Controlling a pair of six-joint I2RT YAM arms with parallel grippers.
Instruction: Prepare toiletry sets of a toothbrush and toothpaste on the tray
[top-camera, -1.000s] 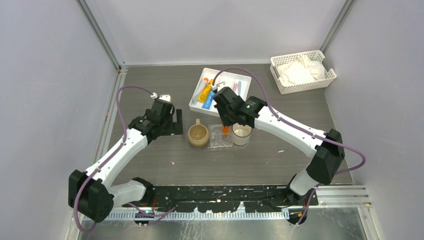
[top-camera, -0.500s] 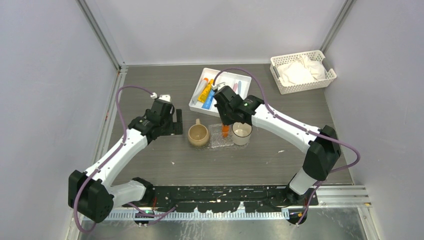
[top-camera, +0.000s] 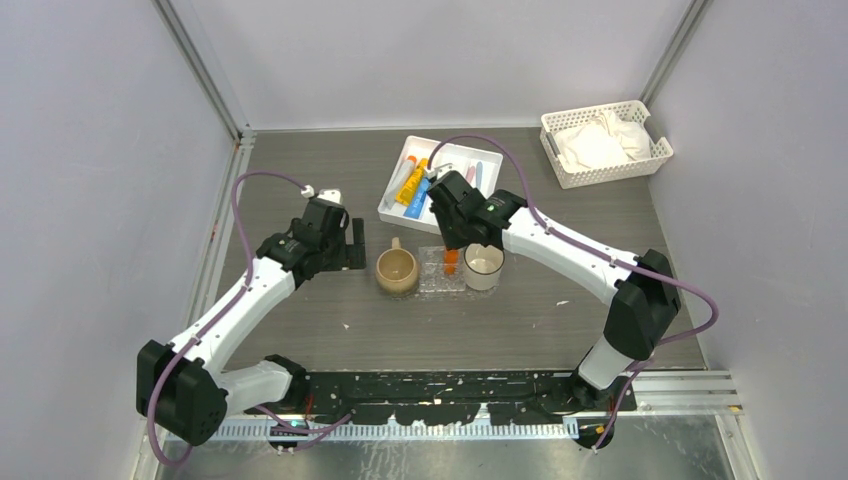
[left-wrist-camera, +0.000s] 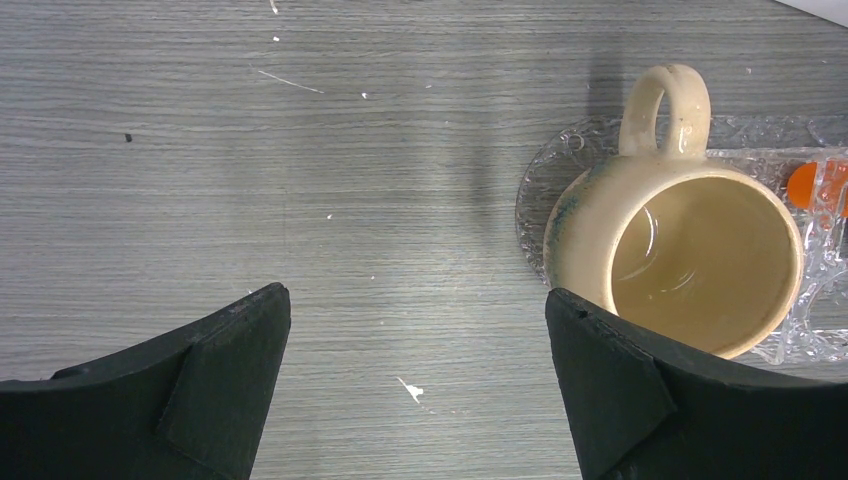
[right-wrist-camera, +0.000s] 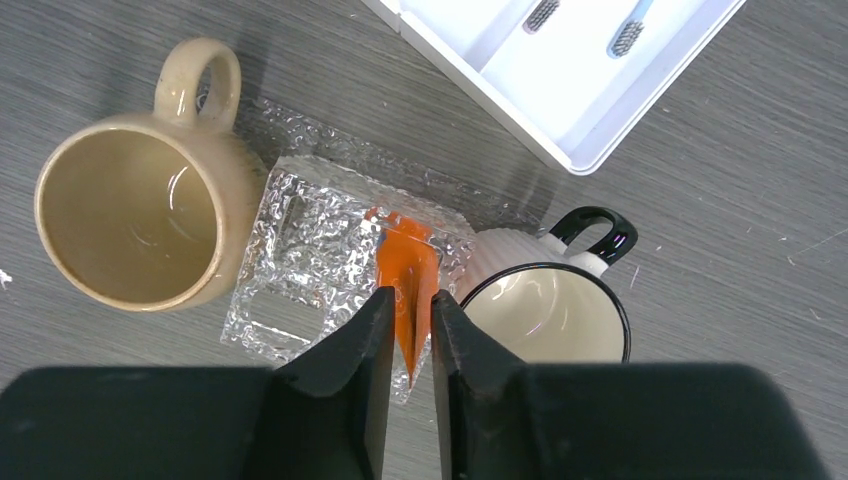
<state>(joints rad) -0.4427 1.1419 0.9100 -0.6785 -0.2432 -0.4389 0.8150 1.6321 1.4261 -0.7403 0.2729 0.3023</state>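
Toothpaste (right-wrist-camera: 404, 262), a glossy orange tube, stood on the clear knobbly tray (right-wrist-camera: 300, 240) between the fingers of the right gripper (right-wrist-camera: 410, 300), grip unclear; the left gripper (left-wrist-camera: 415, 295) gaped above the grey woodgrain table (left-wrist-camera: 200, 150).

Even, diffuse light is falling from overhead in all three views, leaving the table (top-camera: 330, 170) mid-grey and the enclosure walls faintly lilac. Shadows are lying soft and short: a dim smear is spreading beside the beige mug (left-wrist-camera: 700, 260) in the left wrist view. Small highlights are sparkling on the clear tray (right-wrist-camera: 300, 250), and the metal rail (top-camera: 450, 450) at the near edge is glaring. The orange toothpaste (right-wrist-camera: 405, 265) is showing sharp and saturated, while the left gripper (left-wrist-camera: 415, 295) and right gripper (right-wrist-camera: 410, 300) are rendering as soft-edged, nearly featureless black.
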